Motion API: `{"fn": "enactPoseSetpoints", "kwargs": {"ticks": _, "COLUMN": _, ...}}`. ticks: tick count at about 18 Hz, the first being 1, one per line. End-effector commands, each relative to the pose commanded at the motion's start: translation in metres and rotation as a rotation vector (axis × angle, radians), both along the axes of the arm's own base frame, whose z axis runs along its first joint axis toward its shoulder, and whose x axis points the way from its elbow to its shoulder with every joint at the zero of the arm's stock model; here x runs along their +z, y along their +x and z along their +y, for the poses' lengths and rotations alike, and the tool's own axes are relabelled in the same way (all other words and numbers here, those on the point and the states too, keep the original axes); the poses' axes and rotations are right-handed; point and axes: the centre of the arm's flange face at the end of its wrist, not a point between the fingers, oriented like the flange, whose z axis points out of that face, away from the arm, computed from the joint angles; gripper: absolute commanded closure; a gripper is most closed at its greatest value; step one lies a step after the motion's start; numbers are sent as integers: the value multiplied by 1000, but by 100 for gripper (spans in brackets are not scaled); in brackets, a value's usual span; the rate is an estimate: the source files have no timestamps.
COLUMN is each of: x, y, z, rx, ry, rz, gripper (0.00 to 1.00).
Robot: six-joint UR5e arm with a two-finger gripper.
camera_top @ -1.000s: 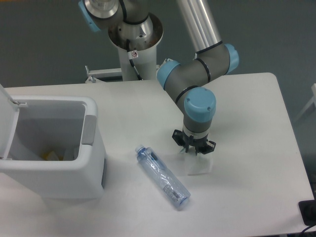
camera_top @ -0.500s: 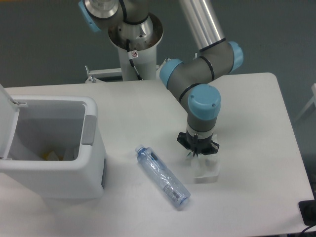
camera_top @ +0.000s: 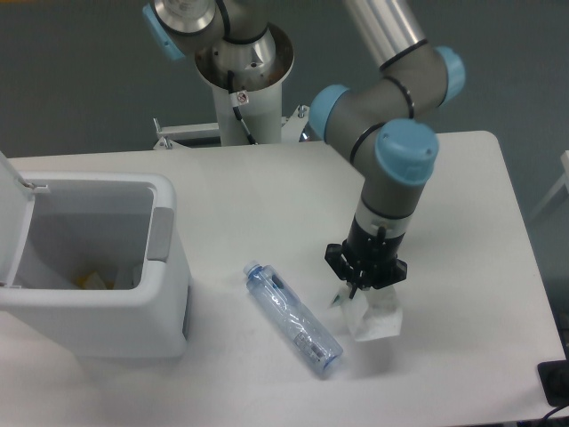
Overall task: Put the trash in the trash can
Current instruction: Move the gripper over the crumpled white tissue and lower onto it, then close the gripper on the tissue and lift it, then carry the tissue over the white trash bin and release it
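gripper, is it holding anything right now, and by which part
The gripper appears to hold the white paper wad by its top edge; the jaws themselves are hard to see.

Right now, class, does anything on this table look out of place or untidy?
Yes. A clear plastic bottle with a blue cap lies on its side on the white table, outside the open trash can. Right of it, a crumpled white paper wad hangs from the gripper.

a white table point(camera_top: 249, 205) with rounded corners fills most of the view, against a dark grey-blue floor point(camera_top: 71, 80). a small black object point(camera_top: 556, 382) sits at the table's lower right edge, cut off by the frame.
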Motion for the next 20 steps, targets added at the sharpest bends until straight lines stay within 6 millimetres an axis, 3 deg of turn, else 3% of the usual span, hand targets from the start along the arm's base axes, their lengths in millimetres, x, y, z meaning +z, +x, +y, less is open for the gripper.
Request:
{"fn": "enactPoseSetpoints", "kwargs": {"ticks": 7, "x": 96, "y": 34, "z": 9, "rx": -29, "ry": 243, "rz": -17, "gripper": 100}}
{"fn": "enactPoseSetpoints", "kwargs": {"ticks": 11, "x": 136, "y": 51, "z": 9, "rx": -40, "ry": 341, "rz": -37, "gripper": 100}}
{"fn": "enactPoseSetpoints", "kwargs": {"ticks": 15, "x": 160, "y": 95, "z": 29, "rx": -83, "ry": 368, "rz": -46, "gripper": 100}}
{"fn": "enactPoseSetpoints", "kwargs": {"ticks": 17, "x": 176, "y": 130, "z": 39, "rx": -118, "ry": 396, "rz": -69, "gripper": 100}}
{"fn": "enactPoseSetpoints", "kwargs": {"ticks": 20, "x": 199, "y": 149, "z": 44, "rx": -119, "ry": 463, "rz": -141, "gripper": 100}}
